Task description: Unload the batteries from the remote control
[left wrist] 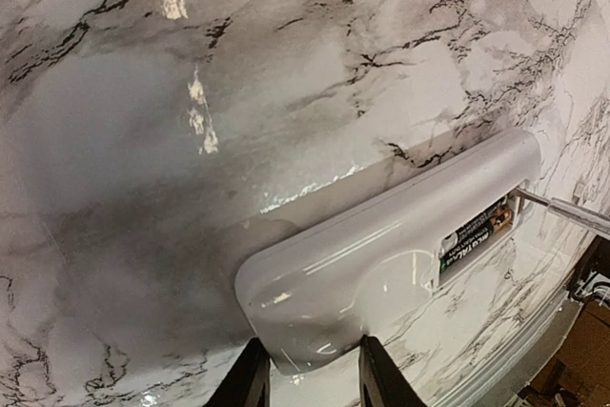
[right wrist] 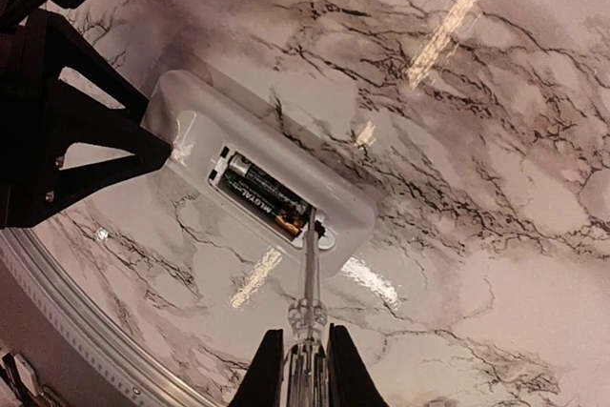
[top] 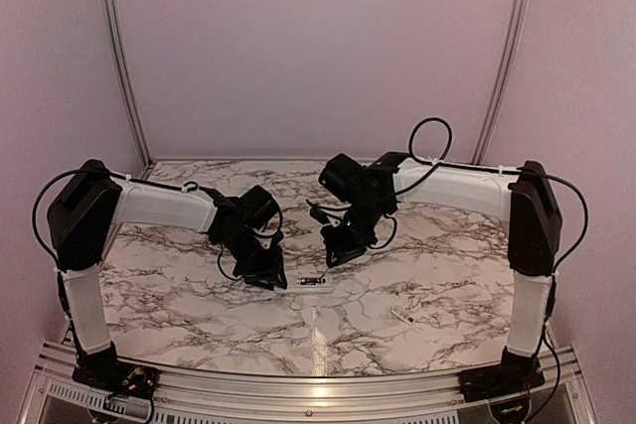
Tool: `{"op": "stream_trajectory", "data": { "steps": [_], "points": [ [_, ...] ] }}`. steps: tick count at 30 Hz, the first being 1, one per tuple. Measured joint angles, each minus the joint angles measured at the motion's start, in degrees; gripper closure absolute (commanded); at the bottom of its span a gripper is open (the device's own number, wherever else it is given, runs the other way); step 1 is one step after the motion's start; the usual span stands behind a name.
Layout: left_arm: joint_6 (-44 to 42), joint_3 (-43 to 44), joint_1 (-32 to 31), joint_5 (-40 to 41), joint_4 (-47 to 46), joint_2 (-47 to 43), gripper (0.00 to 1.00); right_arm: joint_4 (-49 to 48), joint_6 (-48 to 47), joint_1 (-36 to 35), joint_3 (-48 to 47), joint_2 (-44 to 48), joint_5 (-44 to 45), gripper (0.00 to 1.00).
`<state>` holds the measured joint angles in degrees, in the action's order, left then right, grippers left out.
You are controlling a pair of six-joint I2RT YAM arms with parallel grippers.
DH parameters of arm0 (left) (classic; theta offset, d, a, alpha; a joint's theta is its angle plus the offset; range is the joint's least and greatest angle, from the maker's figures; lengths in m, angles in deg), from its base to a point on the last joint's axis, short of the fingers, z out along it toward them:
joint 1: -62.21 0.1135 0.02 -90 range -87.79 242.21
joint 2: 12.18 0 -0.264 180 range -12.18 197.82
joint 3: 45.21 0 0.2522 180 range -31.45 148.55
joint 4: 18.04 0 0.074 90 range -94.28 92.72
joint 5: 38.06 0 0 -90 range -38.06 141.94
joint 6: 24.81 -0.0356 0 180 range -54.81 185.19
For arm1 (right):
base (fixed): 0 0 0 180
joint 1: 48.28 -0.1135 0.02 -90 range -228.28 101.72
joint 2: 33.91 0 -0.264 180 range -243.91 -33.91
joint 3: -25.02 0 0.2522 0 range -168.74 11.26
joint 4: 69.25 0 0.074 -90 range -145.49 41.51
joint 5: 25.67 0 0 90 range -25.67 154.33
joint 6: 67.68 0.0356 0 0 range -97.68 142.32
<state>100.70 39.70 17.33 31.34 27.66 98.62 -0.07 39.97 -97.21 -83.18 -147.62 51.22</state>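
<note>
**A:** Where is our remote control?

**B:** In the middle of the marble table, open side up. Our left gripper pinches its left end. Our right gripper squeezes a small screwdriver, its tip at the batteries.

**A:** What could go wrong?

**B:** We think the tip may slip, or a battery may pop out and roll away.

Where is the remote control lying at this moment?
In the top view the remote control lies near the middle of the table, between both claws: the left claw holds one end, and the thin tool in the right claw reaches the other end.
</note>
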Motion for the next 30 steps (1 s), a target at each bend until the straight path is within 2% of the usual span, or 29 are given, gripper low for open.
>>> {"op": "stream_trajectory", "data": {
  "steps": [13, 30],
  "points": [
    [-0.2, 0.2, 0.2, -0.4, 0.2, 0.2, 0.73, -6.8, -2.5, 4.5, 8.1, 3.9, -8.2, 1.00],
    [-0.5, 2.3, 0.5, -1.3, 2.8, 1.5, 0.74, -12.3, -3.4, 8.4, 13.5, 5.2, -16.3, 1.00]
  ]
}}
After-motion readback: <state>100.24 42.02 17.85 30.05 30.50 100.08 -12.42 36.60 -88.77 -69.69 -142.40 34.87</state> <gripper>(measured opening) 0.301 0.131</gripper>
